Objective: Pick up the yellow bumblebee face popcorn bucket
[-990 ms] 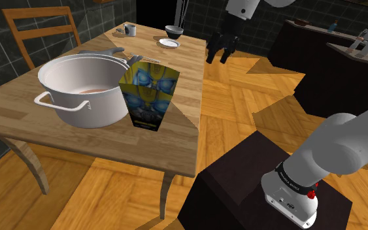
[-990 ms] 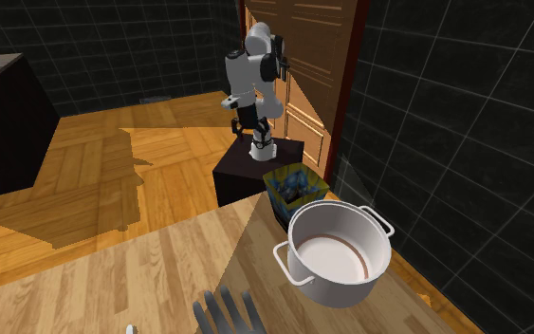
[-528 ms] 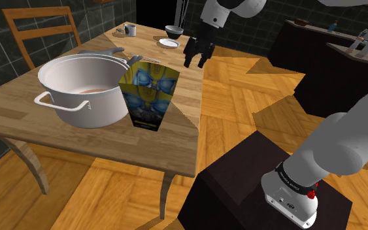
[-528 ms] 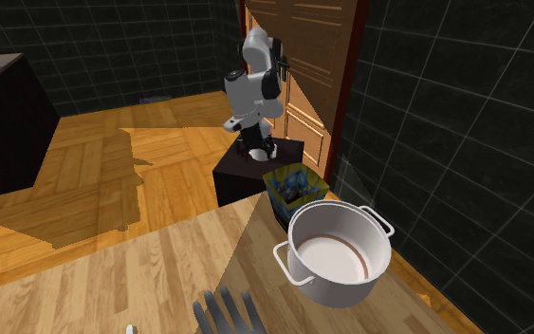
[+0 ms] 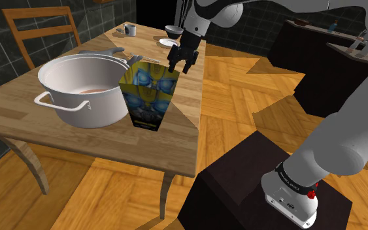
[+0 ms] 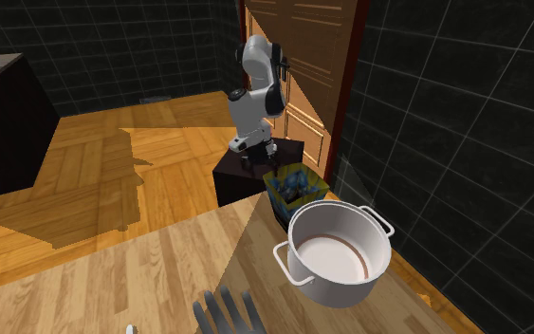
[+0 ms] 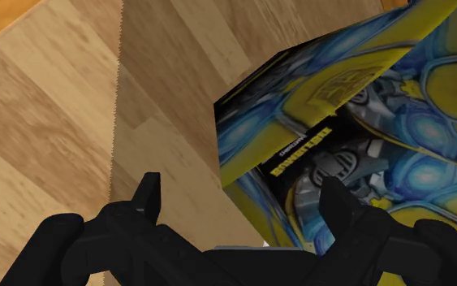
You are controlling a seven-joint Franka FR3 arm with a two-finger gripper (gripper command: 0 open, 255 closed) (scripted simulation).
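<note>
I see the black jaws spread apart, close above the yellow-and-blue square popcorn bucket (image 5: 148,98), beside the white metal pot (image 5: 78,91) on the wooden desk (image 5: 9,108).

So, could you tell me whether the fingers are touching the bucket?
Cannot tell. In the shoulder view the open fingers overlap the far rim of the bucket, and the wrist view shows no clear gap or contact.

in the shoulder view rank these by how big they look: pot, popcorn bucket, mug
1. pot
2. popcorn bucket
3. mug, smallest, but it stands farthest from the camera, so its real size is unsure
</note>
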